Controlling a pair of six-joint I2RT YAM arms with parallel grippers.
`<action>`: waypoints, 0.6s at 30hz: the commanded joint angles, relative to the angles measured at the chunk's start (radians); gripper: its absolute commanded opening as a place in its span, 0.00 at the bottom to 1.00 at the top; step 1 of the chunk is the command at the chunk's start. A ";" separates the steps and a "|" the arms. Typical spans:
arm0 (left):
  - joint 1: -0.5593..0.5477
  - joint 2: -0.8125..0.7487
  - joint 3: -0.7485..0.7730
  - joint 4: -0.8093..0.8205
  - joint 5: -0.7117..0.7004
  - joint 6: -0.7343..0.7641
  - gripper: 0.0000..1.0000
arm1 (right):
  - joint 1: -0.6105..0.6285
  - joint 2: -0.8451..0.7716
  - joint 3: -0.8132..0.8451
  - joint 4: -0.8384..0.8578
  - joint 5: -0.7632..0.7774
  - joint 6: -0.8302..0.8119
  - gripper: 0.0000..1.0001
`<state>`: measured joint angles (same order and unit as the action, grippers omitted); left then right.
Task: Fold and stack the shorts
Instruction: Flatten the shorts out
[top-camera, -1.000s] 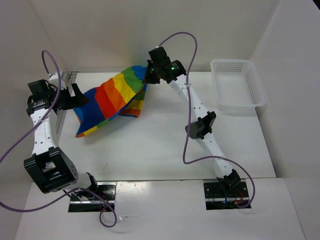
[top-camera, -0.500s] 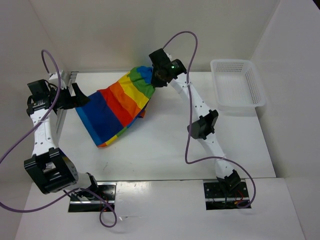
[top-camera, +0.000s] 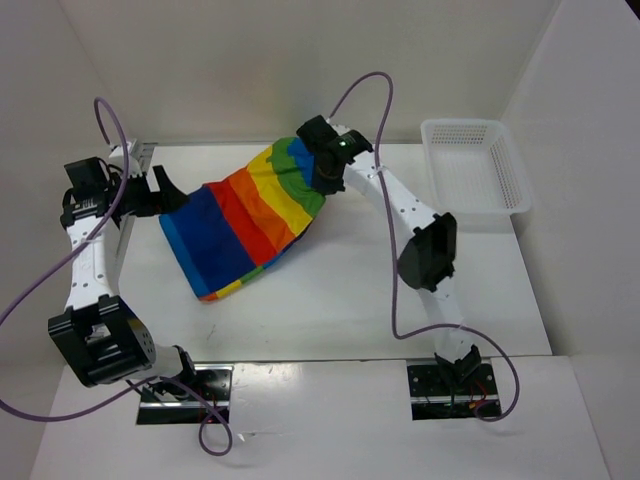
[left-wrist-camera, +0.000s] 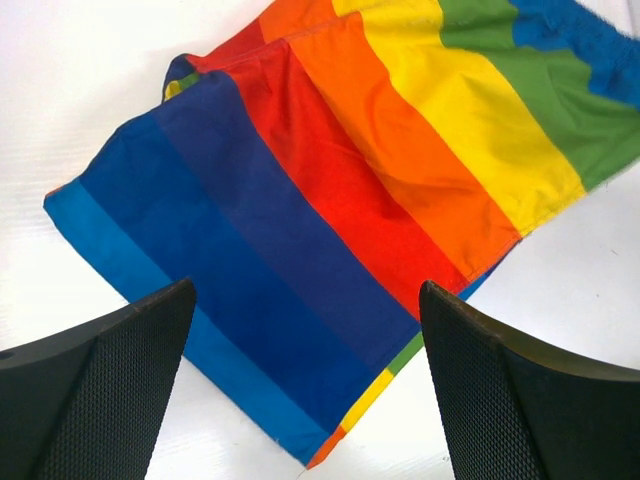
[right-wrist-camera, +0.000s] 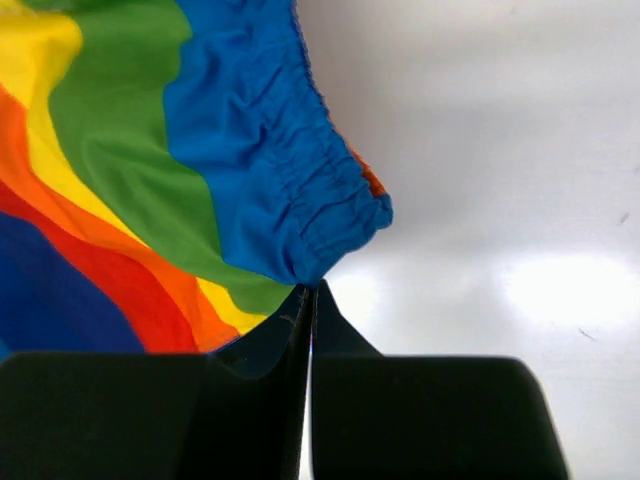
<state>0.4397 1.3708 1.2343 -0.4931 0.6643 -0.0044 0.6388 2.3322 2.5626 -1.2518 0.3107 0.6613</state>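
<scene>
The rainbow-striped shorts (top-camera: 250, 220) lie spread across the back left of the table, with the blue leg end toward the near left and the green and blue waistband toward the back right. My right gripper (top-camera: 322, 178) is shut on the gathered blue waistband (right-wrist-camera: 300, 200), pinching its edge at the fingertips (right-wrist-camera: 312, 290). My left gripper (top-camera: 168, 193) is open and empty, just left of the shorts' blue end. In the left wrist view the shorts (left-wrist-camera: 330, 190) lie between and beyond its spread fingers (left-wrist-camera: 100, 400). No drawstring shows.
A white mesh basket (top-camera: 510, 185) stands at the back right. A metal bracket (top-camera: 140, 152) sits at the back left corner by the left wall. White walls close in the table on three sides.
My right gripper has pulled the waistband to the right and nearer, and the bunched shorts have unfolded and spread flatter. The left gripper has shifted slightly right.
</scene>
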 joint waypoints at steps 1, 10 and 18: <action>-0.019 0.004 0.005 0.034 0.032 0.004 0.99 | 0.009 -0.305 -0.481 0.302 0.014 0.014 0.00; -0.039 0.022 -0.004 0.034 0.032 0.004 0.99 | -0.071 -0.668 -1.047 0.591 -0.157 0.081 0.00; -0.105 0.033 -0.013 0.008 -0.014 0.004 0.99 | -0.062 -0.744 -1.177 0.641 -0.191 0.101 0.00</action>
<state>0.3599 1.4029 1.2331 -0.4938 0.6559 -0.0048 0.5701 1.6531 1.4155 -0.6968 0.1390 0.7433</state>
